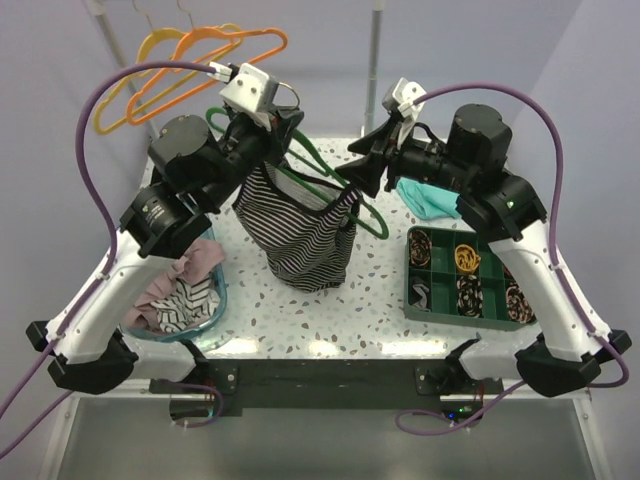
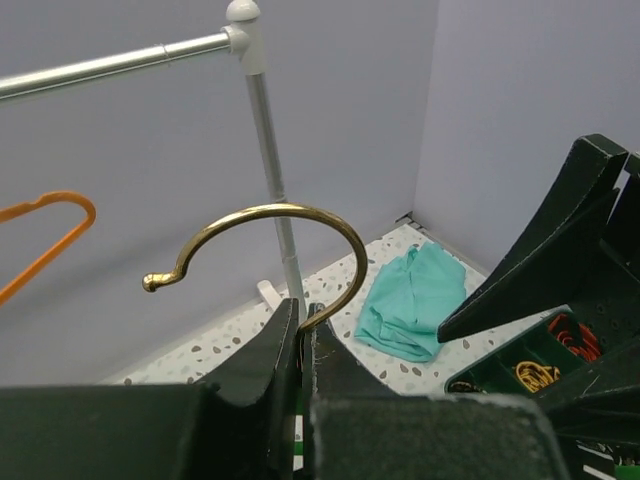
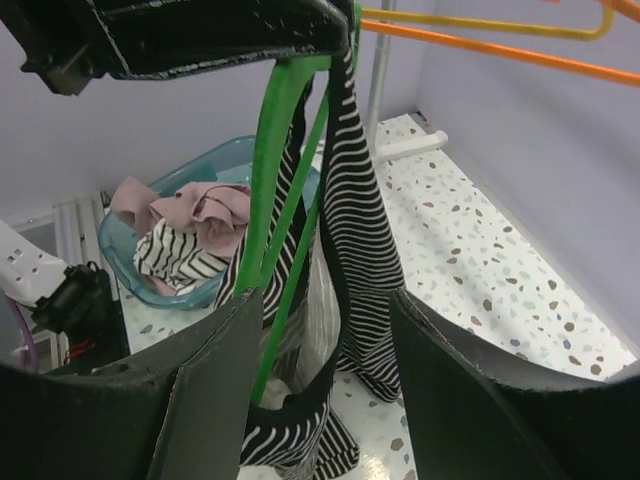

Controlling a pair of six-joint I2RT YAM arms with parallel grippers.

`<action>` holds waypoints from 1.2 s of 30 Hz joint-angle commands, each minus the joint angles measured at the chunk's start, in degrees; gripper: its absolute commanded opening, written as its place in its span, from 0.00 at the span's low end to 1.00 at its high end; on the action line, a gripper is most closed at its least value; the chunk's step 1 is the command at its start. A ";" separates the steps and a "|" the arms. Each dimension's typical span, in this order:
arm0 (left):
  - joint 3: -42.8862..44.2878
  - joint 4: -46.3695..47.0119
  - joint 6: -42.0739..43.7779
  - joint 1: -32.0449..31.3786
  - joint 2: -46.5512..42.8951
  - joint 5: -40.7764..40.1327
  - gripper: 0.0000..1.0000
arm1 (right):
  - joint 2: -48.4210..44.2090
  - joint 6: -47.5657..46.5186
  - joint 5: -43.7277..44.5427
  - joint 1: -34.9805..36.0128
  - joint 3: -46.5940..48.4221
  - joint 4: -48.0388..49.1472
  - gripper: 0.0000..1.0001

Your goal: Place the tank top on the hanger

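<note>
Left fingers clamped on green hanger neck below brass hook, holding it aloft. Striped tank top hung from it above desk centre. Right fingers apart at top's 2 o'clock, straddling strap, presumably for threading.

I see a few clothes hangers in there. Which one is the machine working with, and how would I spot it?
Look above the middle of the speckled table. There the left pincer grips a thin green hanger just below its brass hook. Unlike the orange hanger and yellow hanger at the back left, it carries a striped tank top.
</note>
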 commanded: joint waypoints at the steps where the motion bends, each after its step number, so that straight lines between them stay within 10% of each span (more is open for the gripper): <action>1: 2.08 -1.13 2.19 -0.21 1.68 3.23 0.00 | -0.62 -0.25 -2.02 0.08 -0.28 -2.10 0.58; 7: -2.75 0.09 0.96 -0.12 1.77 5.34 0.00 | -4.58 7.31 17.58 -0.01 -4.24 -1.22 0.56; 24: -8.56 5.28 -2.73 -0.21 2.73 8.24 0.00 | -11.61 9.16 6.86 0.34 -20.05 -4.03 0.62; 36: -8.30 6.25 -3.61 -0.21 4.23 6.75 0.00 | -10.20 5.56 19.25 8.07 -21.73 -6.76 0.63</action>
